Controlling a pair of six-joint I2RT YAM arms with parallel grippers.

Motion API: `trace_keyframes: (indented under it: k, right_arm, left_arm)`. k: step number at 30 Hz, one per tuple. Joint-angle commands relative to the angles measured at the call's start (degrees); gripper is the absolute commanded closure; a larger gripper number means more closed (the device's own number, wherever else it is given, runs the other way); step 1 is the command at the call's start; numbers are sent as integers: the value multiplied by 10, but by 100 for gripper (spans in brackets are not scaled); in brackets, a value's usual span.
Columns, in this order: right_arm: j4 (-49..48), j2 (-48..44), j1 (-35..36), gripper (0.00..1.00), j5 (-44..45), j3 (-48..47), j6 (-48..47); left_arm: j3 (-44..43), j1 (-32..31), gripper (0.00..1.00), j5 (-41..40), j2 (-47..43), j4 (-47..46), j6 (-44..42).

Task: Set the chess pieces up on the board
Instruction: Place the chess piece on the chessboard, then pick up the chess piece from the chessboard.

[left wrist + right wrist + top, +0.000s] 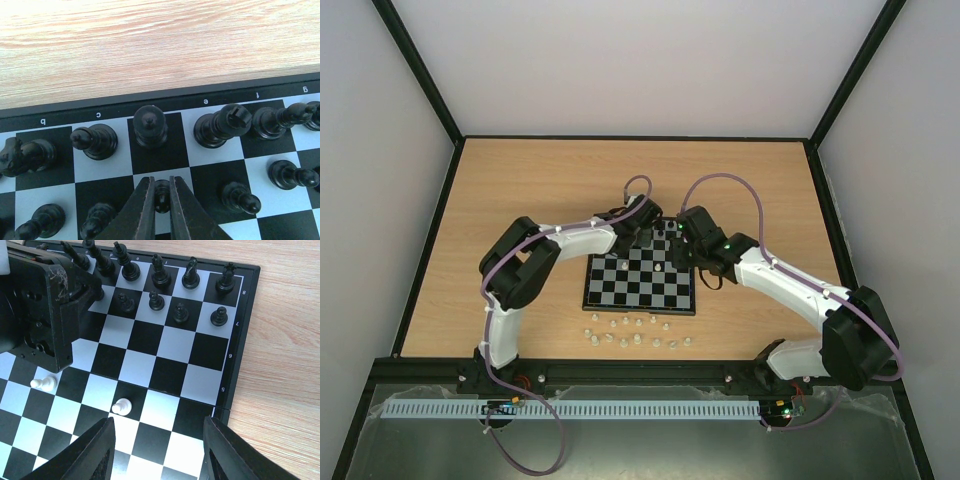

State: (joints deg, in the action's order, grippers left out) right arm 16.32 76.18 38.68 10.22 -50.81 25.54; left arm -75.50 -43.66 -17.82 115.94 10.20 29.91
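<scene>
Across the wooden table, the board is seen lying at the middle, with both arms reaching over its far half. The left gripper is clenched on a black pawn, held between the fingers on a square of the second far row. The right gripper is spread wide with nothing between its jaws, hovering above the middle rows.

Most of the white chess pieces are laid out in two loose rows on the table just beside the near rim, off the board. The step in hand is judged to be the seating of that pawn. A gentle release and a straight lift are called for next, since black men stand close on either side.

Two white pawns on middle squares are shown plainly only by the right wrist view. The grip on the pawn is shown only by the left wrist view.
</scene>
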Motion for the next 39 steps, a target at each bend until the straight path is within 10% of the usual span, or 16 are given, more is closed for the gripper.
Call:
trace_keyframes:
  k: [1, 26, 39]
  right_arm:
    - [1, -13, -2, 51, -6, 9, 0]
    - [0, 2, -2, 50, -13, 8, 0]
    - [6, 113, 12, 47, -85, -42, -4]
  left_arm:
    - [-13, 5, 96, -4, 12, 13, -6]
    - [51, -28, 65, 4, -135, 51, 19]
    - [247, -45, 3, 3, -400, 39, 60]
